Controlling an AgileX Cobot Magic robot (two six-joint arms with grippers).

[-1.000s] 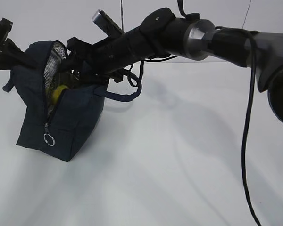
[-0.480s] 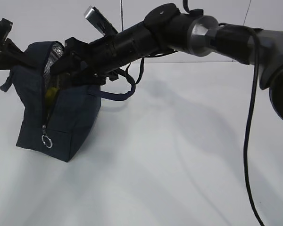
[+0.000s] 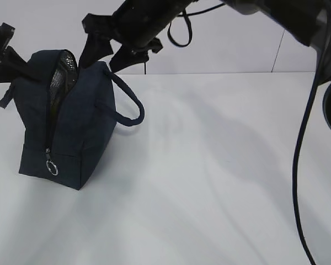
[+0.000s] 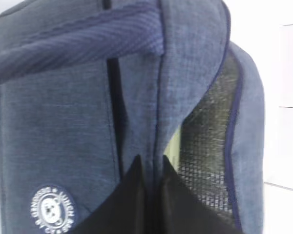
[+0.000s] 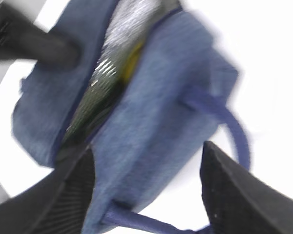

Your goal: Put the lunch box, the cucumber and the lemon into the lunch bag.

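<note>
The navy lunch bag [image 3: 71,127] stands upright at the left with its zipper open and silvery lining [image 4: 210,131] showing. My left gripper [image 3: 22,66] is shut on the bag's top edge [image 4: 151,163], pinching the fabric beside the opening. My right gripper [image 3: 103,58] hangs open just above the bag, empty, with the bag's side below its fingers [image 5: 146,190]. Inside the opening I see the yellow lemon [image 5: 132,61] and the blurred dark green cucumber [image 5: 85,122]. A pale green sliver [image 4: 173,144] behind the lining looks like the lunch box.
One loop handle [image 3: 129,102] droops off the bag's right side. The silver zipper ring [image 3: 52,167] hangs low on the bag's front. A black cable [image 3: 300,165] hangs from the right arm at the right. A round white logo [image 4: 51,209] marks the bag.
My right gripper has lifted up out of the bag's opening and now hangs above it. The handle it was pushing aside has dropped back. The left gripper has kept its hold.
</note>
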